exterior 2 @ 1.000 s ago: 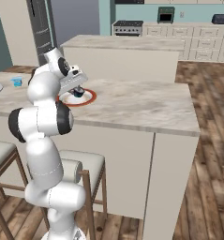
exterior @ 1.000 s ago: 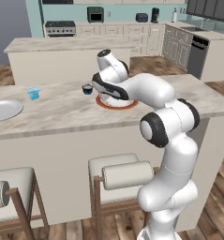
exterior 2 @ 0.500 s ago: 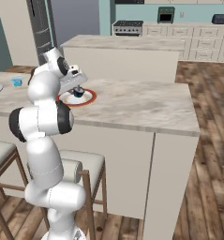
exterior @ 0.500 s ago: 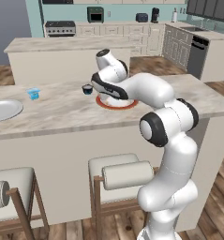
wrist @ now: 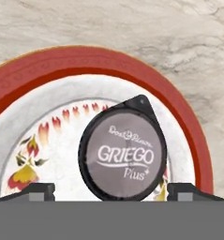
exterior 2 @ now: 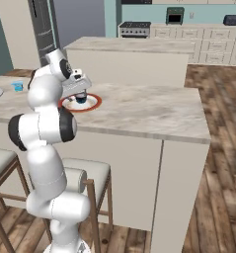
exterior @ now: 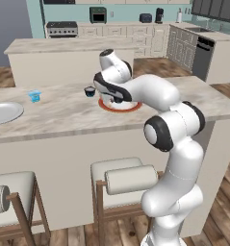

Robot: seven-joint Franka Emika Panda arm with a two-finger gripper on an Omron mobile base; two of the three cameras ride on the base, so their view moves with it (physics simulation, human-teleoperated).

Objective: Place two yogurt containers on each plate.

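Red plate (exterior: 117, 107) sitting on the marble counter (exterior: 63, 113); taking it as the landmark.

Gripper (wrist: 111, 190) hanging straight above the red plate (wrist: 179, 117), pointing down. Fingertips (wrist: 33, 191) standing wide apart, one on either side of a dark tub (wrist: 123, 153), with a gap showing between each tip and the tub's wall. Jaws spread, gripping nothing.

That dark tub is resting on the red plate's white inner part, over the painted flower pattern. Grey lid facing up, reading "GRIEGO Plus", with a small pointed pull-tab. In the right base view the same tub (exterior 2: 81, 100) is showing just under the hand, inside the red plate (exterior 2: 92, 105).

Second dark tub (exterior: 90, 91) standing on the counter just beside the red plate, on its left in the left base view, off the rim and apart from it.

Light blue tub (exterior: 34, 96) standing well left of the red plate, out on bare counter; in the right base view (exterior 2: 17, 87) it is showing past the arm.

Grey plate (exterior: 2, 112) lying far left of the red plate, near the counter's end, cut by the picture edge. Blue tub standing between the two plates, nearer the grey one.

Two stools (exterior: 119, 175) standing below the counter edge, one in front of the red plate, the other in front of the grey plate.
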